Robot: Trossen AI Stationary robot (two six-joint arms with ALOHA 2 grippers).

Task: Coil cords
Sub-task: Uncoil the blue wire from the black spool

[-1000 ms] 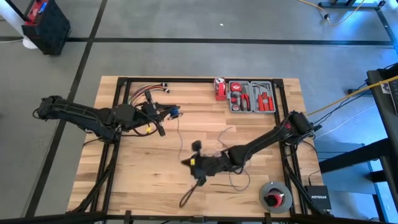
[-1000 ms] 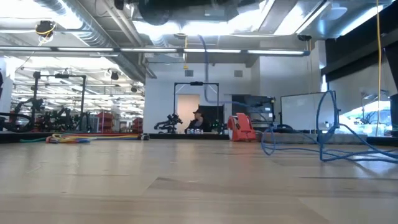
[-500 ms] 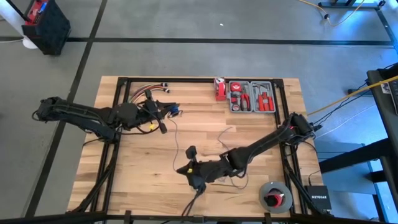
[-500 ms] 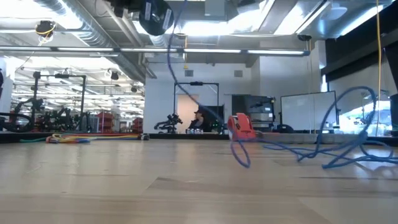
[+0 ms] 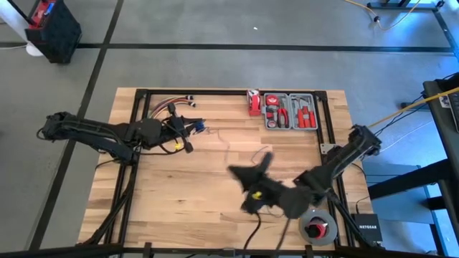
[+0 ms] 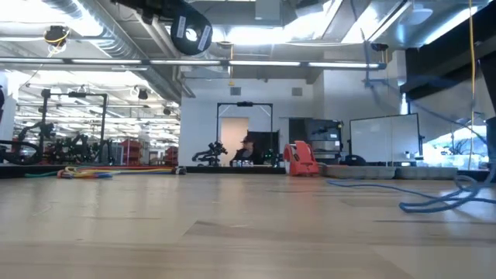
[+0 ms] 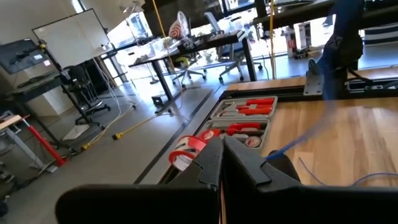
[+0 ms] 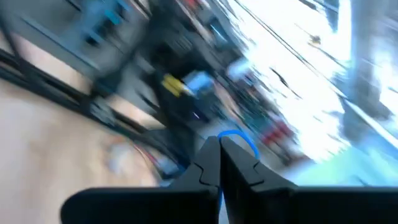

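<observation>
1. Saw the cord [image 5: 215, 135] as a very thin blue string, running across the middle of the table [image 5: 165, 201] from one arm to the other, with more of it lying in loose loops on the wood [image 6: 434, 203].
2. Looked light and floppy, not stiff. Would likely bend anywhere, sag, and tangle on itself. Probably slipped easily through a weak pinch, being so thin.
3. Found the left gripper [image 5: 188, 135] at the far left part of the table, clenched tight on one end of the cord, with the blue line coming out at its tips.
4. Found the right gripper [image 5: 259, 166] lifted over the near right part of the table, pinched closed too, with a small blue loop showing right at its tips. Seemed to be holding the cord there.
5. Best taken near an end or on a straight bit, not in the middle of a loop. Called for a gentle pull, so as not to snap it or tug it out of the other grip.
6. Had plenty of bare wood in the middle and near left for laying the coil.
7. Needed care near the tool tray [image 5: 290, 112] at the far edge, the bundle of coloured wires [image 5: 168, 106] just beside the left gripper, and the round reel [image 5: 317, 226] at the near right corner. Could snag on any of these, or slide off the table's edge.
</observation>
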